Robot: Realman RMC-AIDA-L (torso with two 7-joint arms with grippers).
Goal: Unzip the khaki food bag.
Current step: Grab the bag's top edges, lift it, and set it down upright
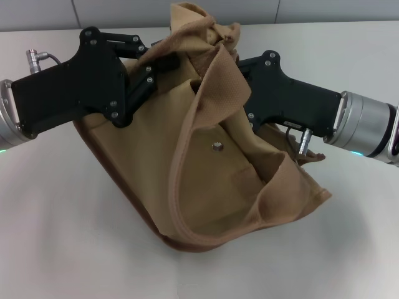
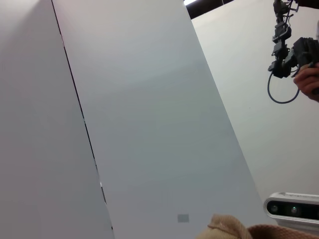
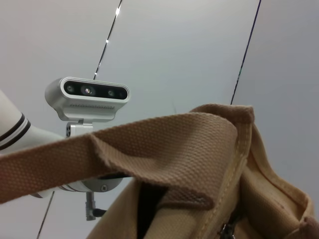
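Khaki food bag [image 1: 212, 168], held up off the table, snap pocket upward.

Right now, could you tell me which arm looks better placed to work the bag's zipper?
Probably the right tool: its wrist view shows what looks like a zipper pull close by. The left tool meets the khaki food bag at its other top corner.

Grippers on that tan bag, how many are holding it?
2. The left gripper reaches the khaki food bag at its upper left; the right gripper meets its upper right behind a handle. Fabric hides the right gripper's fingertips.
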